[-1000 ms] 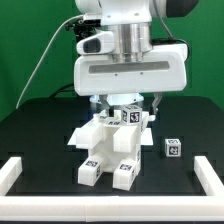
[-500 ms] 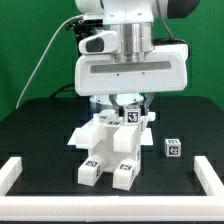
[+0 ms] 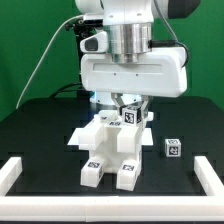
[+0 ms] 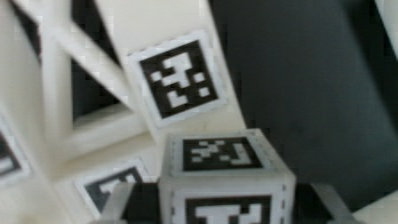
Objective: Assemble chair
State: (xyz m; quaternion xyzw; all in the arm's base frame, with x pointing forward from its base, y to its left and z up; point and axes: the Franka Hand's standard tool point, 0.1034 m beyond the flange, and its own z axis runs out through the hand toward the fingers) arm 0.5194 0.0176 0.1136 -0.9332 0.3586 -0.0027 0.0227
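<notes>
Chair (image 3: 108, 148) stands in the middle of the black table (image 3: 40, 130). Gripper (image 3: 128, 110) clenched on the tagged cube (image 3: 129, 118) at the chair's upper end (fingers flank both sides). Judged rigid, light, rather slick plastic; take hold squarely across flat opposite faces.

The exterior view looks from in front and slightly above across the black bench (image 3: 40, 125), facing the arm (image 3: 130, 70) at middle range. The wrist view looks down from very close (somewhat blurred) onto the chair (image 3: 108, 145). Both views share the tagged cube (image 3: 129, 116) (image 4: 217, 165) at its top.
</notes>
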